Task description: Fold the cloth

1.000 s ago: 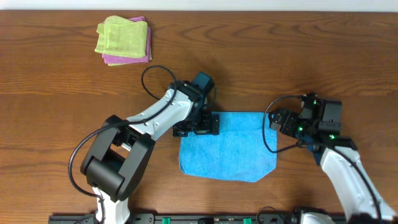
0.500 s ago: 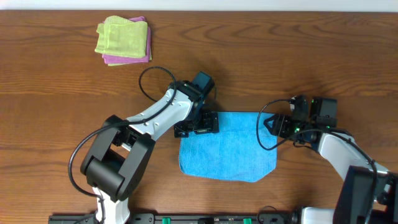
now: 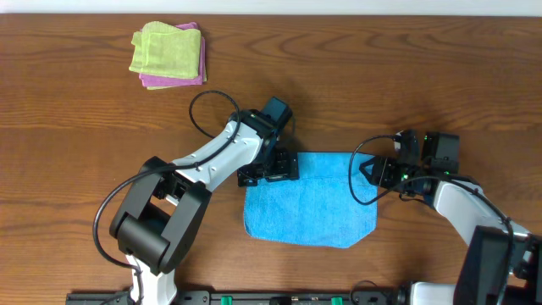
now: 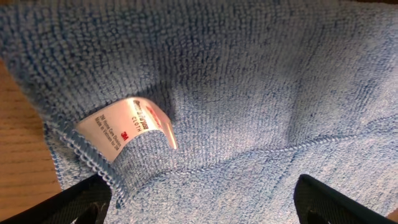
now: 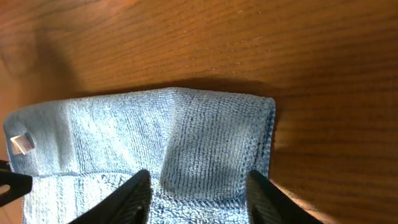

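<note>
While reaching over the cloth (image 3: 309, 199), left fingers (image 4: 87, 202) spread wide, right fingers (image 5: 134, 193) half-spread, grip unclear.

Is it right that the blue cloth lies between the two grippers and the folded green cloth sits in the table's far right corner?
Not quite. In the overhead view the green cloth sits in the far left corner, not the right. The blue cloth does lie between the left gripper and the right gripper.

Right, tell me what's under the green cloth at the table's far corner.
A pink/purple folded cloth lies under the light green folded cloth; only its edges show along two sides. The rest of it, and anything beneath, is covered.
</note>
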Available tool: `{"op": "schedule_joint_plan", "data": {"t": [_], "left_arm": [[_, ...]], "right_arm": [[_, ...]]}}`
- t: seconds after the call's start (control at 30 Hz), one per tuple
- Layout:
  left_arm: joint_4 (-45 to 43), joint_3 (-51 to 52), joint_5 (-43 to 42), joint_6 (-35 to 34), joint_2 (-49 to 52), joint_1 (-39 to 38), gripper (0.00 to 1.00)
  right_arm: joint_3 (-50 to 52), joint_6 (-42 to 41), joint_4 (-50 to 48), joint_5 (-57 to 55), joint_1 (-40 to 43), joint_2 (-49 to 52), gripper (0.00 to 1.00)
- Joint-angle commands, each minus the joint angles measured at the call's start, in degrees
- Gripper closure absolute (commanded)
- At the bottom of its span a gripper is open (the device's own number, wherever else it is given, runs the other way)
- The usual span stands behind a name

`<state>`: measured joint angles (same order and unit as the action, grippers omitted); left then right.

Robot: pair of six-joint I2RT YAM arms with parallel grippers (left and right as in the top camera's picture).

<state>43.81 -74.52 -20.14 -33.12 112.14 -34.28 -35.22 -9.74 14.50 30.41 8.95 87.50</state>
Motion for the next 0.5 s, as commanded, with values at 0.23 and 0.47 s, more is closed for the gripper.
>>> {"op": "schedule_joint_plan", "data": {"t": [0.23,0.47], "left_arm": [[-0.3,0.2,1.2,-0.4,0.6,0.1,0.04],[-0.7,0.2,1.2,-0.8,0.6,0.1,0.04]], "right_arm": [[-0.8,-0.5,3.9,0.4,0.4,0.3,0.45],[-0.8,-3.7,1.7,-4.1,0.3,0.3,0.49]]}}
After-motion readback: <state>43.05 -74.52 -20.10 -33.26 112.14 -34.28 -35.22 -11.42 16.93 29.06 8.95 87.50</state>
